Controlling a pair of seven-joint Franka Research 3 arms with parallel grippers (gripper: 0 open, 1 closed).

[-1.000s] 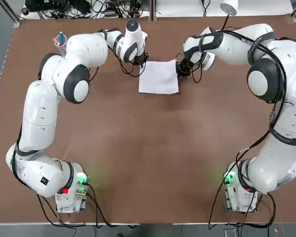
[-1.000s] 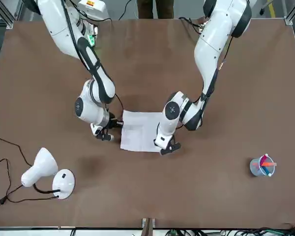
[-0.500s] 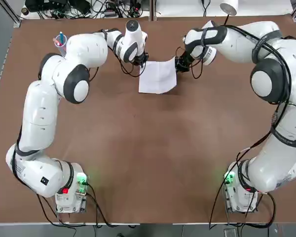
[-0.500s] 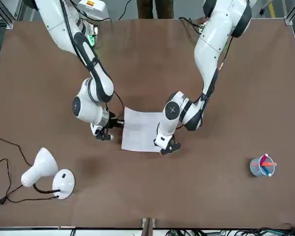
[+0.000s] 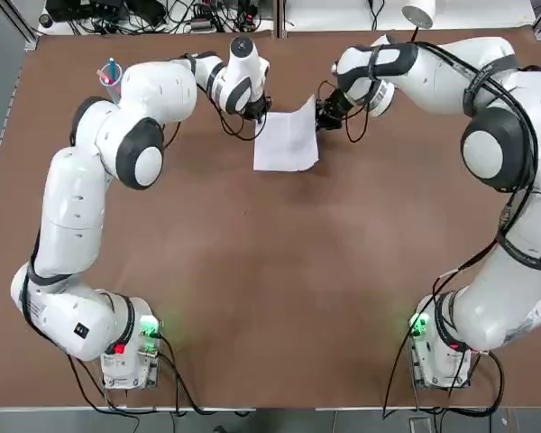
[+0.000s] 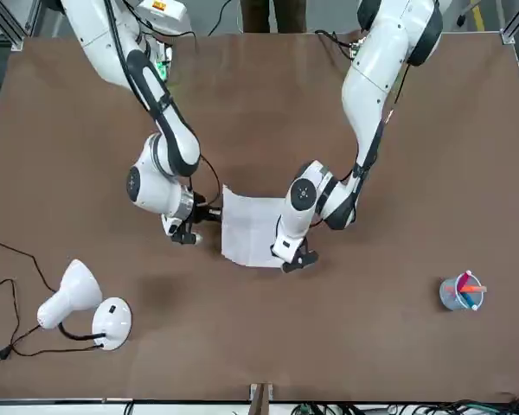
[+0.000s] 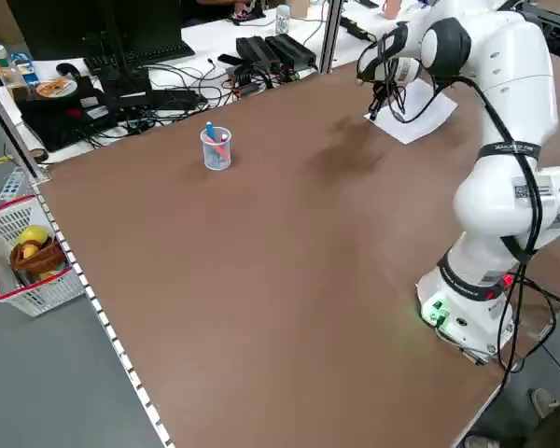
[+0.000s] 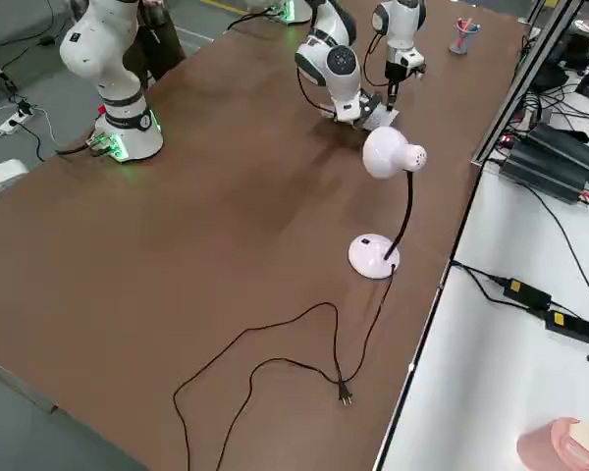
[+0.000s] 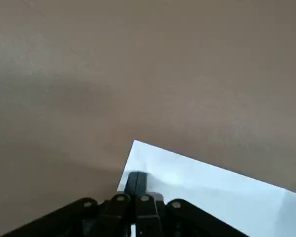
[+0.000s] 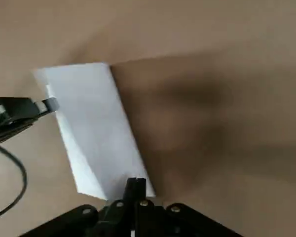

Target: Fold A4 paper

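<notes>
The white A4 paper [image 5: 287, 140] lies at the far middle of the brown table, also in the front view [image 6: 251, 229]. My left gripper [image 5: 259, 110] is shut on its far left corner, low at the table; in the left wrist view the closed fingers [image 9: 136, 180] pinch the sheet's corner [image 9: 207, 187]. My right gripper [image 5: 323, 113] is shut on the far right corner and holds that edge raised and curled inward. The right wrist view shows the sheet [image 10: 96, 128] bowed upward from its closed fingertips [image 10: 135, 185].
A white lamp [image 6: 95, 311] with a round base and a black cable stands near the table's far right corner. A clear cup of pens [image 6: 460, 292] sits at the far left. Cables and power bricks [image 5: 162, 13] lie beyond the far edge.
My right gripper has carried its corner of the paper leftward and a little farther away, so the sheet looks narrower and its right edge is raised. The left gripper has stayed put.
</notes>
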